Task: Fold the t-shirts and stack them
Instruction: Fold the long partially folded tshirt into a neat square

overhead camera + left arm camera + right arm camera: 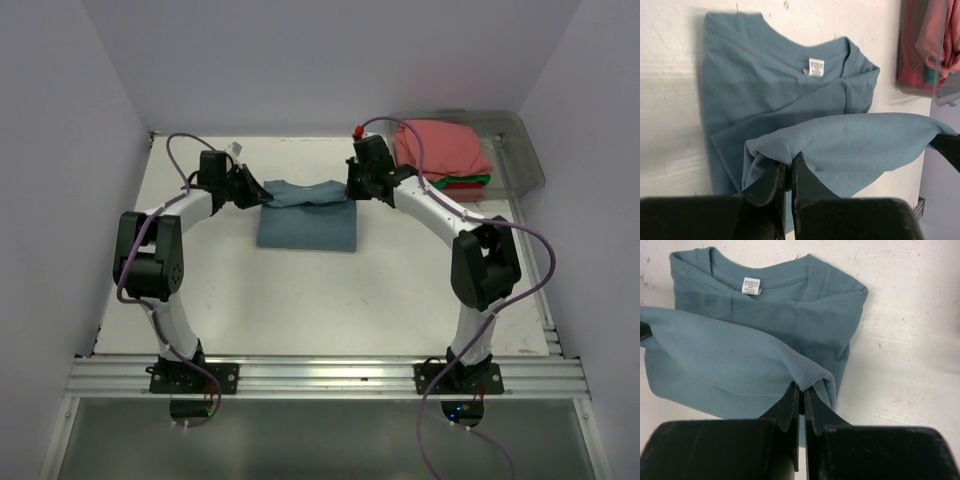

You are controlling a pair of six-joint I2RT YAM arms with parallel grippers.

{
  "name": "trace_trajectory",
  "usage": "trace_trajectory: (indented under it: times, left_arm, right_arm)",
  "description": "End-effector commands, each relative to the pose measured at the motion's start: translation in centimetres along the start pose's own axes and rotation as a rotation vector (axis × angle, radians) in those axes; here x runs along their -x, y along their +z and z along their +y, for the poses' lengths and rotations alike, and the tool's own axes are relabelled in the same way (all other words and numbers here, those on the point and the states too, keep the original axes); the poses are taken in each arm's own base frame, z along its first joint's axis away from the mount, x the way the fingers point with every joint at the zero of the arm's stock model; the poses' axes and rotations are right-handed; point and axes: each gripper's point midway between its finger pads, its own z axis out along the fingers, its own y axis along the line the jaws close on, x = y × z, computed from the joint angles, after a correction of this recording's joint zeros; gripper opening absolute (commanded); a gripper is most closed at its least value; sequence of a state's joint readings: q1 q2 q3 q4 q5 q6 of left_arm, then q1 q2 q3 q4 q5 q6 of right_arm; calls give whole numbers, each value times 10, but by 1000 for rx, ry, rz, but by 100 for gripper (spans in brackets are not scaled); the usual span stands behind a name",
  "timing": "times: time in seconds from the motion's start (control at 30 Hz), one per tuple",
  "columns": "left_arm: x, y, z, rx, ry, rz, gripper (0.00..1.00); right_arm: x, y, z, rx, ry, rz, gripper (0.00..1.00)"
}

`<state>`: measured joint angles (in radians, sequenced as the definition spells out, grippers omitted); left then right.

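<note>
Pale, scuffed surface [300,300], enclosed by plain white walls.

Item: slate-blue t-shirt [306,232], laid at the middle of the far half of the surface and partly folded into a rectangle, with the collar and label [816,67] turned upward. One edge is raised off the rest and held spread between the two hands.

Left hand [789,170]: fingers pinched narrow on a bunched corner of the raised edge.

Right hand [801,397]: pinched narrow likewise on the opposite corner.

Item: clear bin [525,160] at the far right corner, in which a folded salmon-pink t-shirt [440,148] is stacked over a green t-shirt [480,180] and a red t-shirt [462,190].

Handling, as judged: the cloth is taken to be light, limp and easily creased. It is best gripped at the corners of an edge, as shown, so that the fold is kept taut and laid down square. A slack span is likely to sag and wrinkle.
</note>
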<state>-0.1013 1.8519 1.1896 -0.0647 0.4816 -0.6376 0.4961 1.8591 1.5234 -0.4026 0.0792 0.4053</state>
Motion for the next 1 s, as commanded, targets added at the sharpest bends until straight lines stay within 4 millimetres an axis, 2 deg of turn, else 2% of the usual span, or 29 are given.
trace_trajectory:
  times: [0.0, 0.03, 0.07, 0.13, 0.17, 0.2, 0.23, 0.27, 0.3, 0.33, 0.37, 0.4, 0.43, 0.47, 0.5, 0.53, 0.6, 0.63, 0.67, 0.7, 0.73, 0.8, 0.83, 0.87, 0.9, 0.93, 0.97]
  left_arm:
    - [48, 10, -14, -85, 31, -97, 0]
    - [53, 13, -12, -87, 26, -99, 0]
    - [58, 15, -13, -99, 31, -105, 0]
    - [72, 24, -8, -103, 23, -116, 1]
    - [74, 32, -2, -105, 12, -111, 2]
    - [90, 32, -7, -121, 24, -138, 5]
    - [99, 33, -5, -125, 21, -151, 17]
    - [107, 39, -6, -158, 28, -170, 27]
    - [120, 39, -12, -183, 44, -204, 39]
    - [129, 39, -10, -188, 41, -229, 67]
    - [139, 38, -17, -238, 50, -261, 85]
    - [142, 36, -23, -273, 58, -275, 100]
    - [147, 34, -30, -304, 81, -296, 100]
    - [151, 29, -36, -316, 95, -306, 100]
    - [160, 19, -30, -309, 97, -330, 100]
    - [167, 4, -43, -331, 128, -360, 100]
    - [160, -6, -46, -341, 147, -372, 100]
    - [159, -13, -53, -362, 167, -385, 100]
    - [152, -21, -56, -369, 172, -382, 100]
    - [149, -24, -58, -377, 176, -381, 100]
    - [143, -30, -63, -396, 181, -370, 100]
    - [135, -31, -64, -415, 179, -347, 100]
    - [131, -31, -68, -438, 189, -341, 100]
    - [121, -27, -67, -459, 173, -298, 100]
    - [114, -24, -69, -478, 169, -272, 100]
    - [110, -22, -71, -509, 178, -260, 99]
    - [95, -14, -66, -536, 139, -197, 95]
  right_arm:
    - [29, 17, 1, -10, 0, -67, 0]
    - [27, 24, 2, -12, -2, -58, 0]
    - [35, 26, 3, -12, 2, -69, 0]
    - [29, 47, -3, -40, 8, -49, 0]
    - [42, 51, -2, -41, 20, -74, 0]
    - [45, 58, -9, -76, 27, -81, 0]
    - [40, 75, -16, -111, 34, -69, 0]
    - [60, 80, -16, -121, 55, -114, 0]
    - [70, 84, -25, -173, 62, -145, 13]
    - [67, 101, -30, -199, 60, -140, 30]
    - [92, 97, -26, -203, 64, -201, 50]
    - [98, 97, -30, -231, 64, -213, 83]
    - [110, 96, -26, -229, 60, -240, 95]
    - [114, 92, -26, -231, 59, -247, 99]
    - [121, 85, -24, -223, 62, -271, 99]
    - [120, 73, -28, -232, 59, -281, 99]
    - [131, 56, -25, -205, 72, -355, 99]
    - [108, 60, -33, -219, 61, -320, 99]
    - [125, 37, -28, -188, 78, -384, 99]
    - [121, 33, -27, -173, 81, -383, 99]
    - [102, 35, -25, -144, 75, -342, 99]
    - [103, 20, -16, -79, 82, -360, 99]
    - [91, 23, -11, -44, 85, -328, 99]
    - [85, 22, 5, 44, 74, -299, 92]
    - [77, 23, 15, 109, 75, -264, 78]
    - [74, 26, 19, 151, 114, -242, 47]
    - [66, 30, 25, 194, 147, -193, 0]
